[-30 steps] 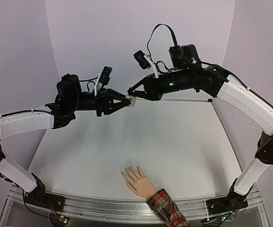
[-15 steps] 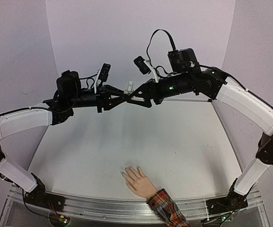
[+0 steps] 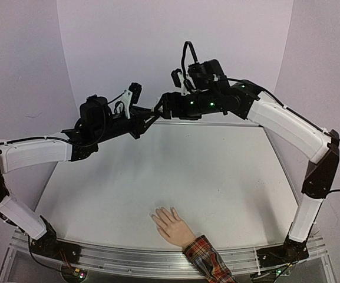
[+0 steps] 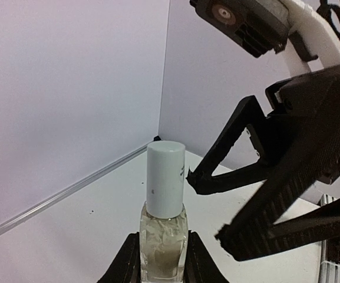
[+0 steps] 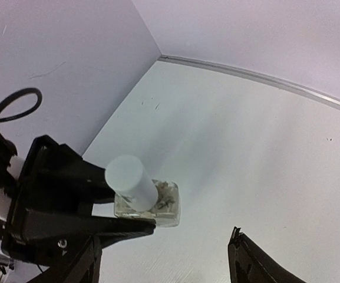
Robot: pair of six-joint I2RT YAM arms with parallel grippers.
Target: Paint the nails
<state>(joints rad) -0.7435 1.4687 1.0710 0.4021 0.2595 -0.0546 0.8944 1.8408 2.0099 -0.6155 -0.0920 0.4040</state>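
Note:
A small glass polish bottle (image 4: 162, 239) with a white cap (image 4: 165, 187) stands upright between the fingers of my left gripper (image 4: 162, 247), which is shut on its glass body. My right gripper (image 4: 208, 206) hangs open just right of the cap, touching nothing. From the right wrist the bottle (image 5: 152, 203) sits ahead of the spread jaws of my right gripper (image 5: 164, 242). Both grippers meet high over the far table, left gripper (image 3: 149, 116), right gripper (image 3: 162, 109). The mannequin hand (image 3: 171, 225) lies palm down at the near edge; the nails at its fingertips (image 3: 155, 217) are too small to make out.
The hand's red plaid cuff (image 3: 208, 260) overhangs the front rail (image 3: 128, 259). Lilac walls (image 3: 175, 47) close in the back and sides of the white table (image 3: 217, 177). Both arms stretch far out over the table's back half.
My right gripper, shut on the bottle's cap a second ago, has opened and let go. Both grippers have risen and shifted left, the bottle staying in the left one.

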